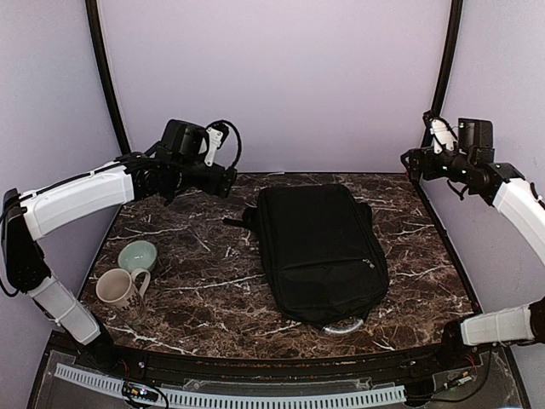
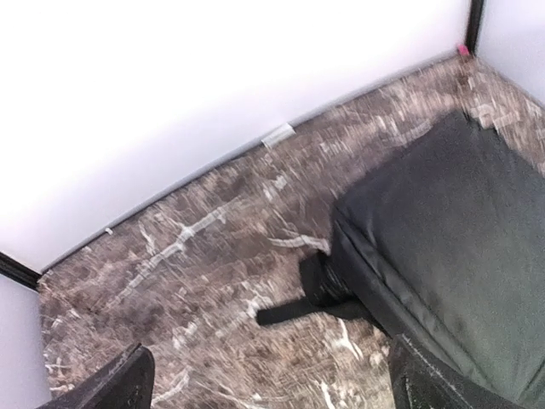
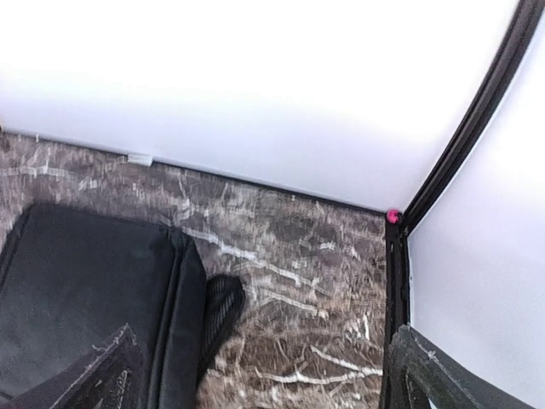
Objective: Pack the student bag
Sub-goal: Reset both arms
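Jaws wide and empty, L and R, held high at the sides, prob. to leave access clear. Bag (image 1: pixel 319 251) lies flat mid-surface (image 1: pixel 204 294), looks zipped. Mug (image 1: pixel 119 288) and bowl (image 1: pixel 138 254) sit well left, unpacked.

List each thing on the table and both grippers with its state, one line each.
Backpack: lying flat, looks zipped shut.
Mug: upright, looks empty.
Bowl: upright, looks empty.
Left gripper: open, holding nothing.
Right gripper: open, holding nothing.
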`<action>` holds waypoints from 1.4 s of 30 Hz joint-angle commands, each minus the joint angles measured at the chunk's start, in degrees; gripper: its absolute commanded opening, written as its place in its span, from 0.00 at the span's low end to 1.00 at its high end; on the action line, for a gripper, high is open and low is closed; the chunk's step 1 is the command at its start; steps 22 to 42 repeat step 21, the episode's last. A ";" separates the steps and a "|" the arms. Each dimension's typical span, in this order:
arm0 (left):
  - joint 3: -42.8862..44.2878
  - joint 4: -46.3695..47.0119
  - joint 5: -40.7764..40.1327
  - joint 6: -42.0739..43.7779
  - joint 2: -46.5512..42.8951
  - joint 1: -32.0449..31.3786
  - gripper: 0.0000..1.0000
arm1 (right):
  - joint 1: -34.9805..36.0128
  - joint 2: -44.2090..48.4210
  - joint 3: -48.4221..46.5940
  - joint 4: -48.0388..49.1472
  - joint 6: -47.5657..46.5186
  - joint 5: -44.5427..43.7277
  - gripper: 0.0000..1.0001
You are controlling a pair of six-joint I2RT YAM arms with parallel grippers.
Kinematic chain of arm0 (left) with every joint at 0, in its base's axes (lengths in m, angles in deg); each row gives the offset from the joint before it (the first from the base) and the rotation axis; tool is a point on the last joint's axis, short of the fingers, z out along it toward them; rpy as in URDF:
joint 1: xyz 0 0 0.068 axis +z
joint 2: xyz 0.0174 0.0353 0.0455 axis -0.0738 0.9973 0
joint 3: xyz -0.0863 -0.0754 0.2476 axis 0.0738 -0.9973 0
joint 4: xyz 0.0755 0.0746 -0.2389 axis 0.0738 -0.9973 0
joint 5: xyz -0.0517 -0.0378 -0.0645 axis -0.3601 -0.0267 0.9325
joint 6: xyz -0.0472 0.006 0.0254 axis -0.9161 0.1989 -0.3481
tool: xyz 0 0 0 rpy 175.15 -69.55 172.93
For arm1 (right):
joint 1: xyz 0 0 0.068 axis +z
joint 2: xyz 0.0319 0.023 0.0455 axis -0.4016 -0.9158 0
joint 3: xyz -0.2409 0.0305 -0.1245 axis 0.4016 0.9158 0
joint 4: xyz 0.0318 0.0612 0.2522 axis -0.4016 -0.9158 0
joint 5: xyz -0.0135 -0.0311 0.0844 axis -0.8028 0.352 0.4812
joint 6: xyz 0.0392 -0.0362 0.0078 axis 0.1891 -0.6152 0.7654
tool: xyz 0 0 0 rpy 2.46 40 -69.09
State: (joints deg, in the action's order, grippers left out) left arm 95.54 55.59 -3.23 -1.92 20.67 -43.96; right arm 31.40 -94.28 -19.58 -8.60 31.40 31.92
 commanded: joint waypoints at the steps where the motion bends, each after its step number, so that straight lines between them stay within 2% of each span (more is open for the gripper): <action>1: -7.95 10.98 -6.86 -3.47 -7.54 1.62 0.99 | -0.34 3.01 3.26 9.48 7.75 -3.15 1.00; 4: -18.05 20.82 -9.77 -6.62 -12.06 2.46 0.99 | -0.59 3.13 4.26 11.38 10.77 -3.42 1.00; 7: -22.13 22.93 -10.31 -10.33 -14.15 3.29 0.99 | -2.94 2.65 5.46 12.13 11.45 -1.18 1.00; 10: -21.43 20.69 -10.04 -11.21 -14.66 3.34 0.99 | -5.02 3.13 6.97 12.88 11.53 1.08 1.00; 14: -22.47 22.37 -12.58 -10.12 -15.50 3.34 0.99 | -8.71 3.84 7.21 12.34 11.95 6.95 1.00; 20: -23.51 23.67 -12.14 -9.05 -15.86 3.34 0.99 | -9.51 4.49 8.71 12.76 11.46 9.89 1.00; 42: -23.38 23.64 -11.81 -8.78 -15.77 3.38 0.99 | -9.63 4.52 8.93 12.95 11.48 10.21 1.00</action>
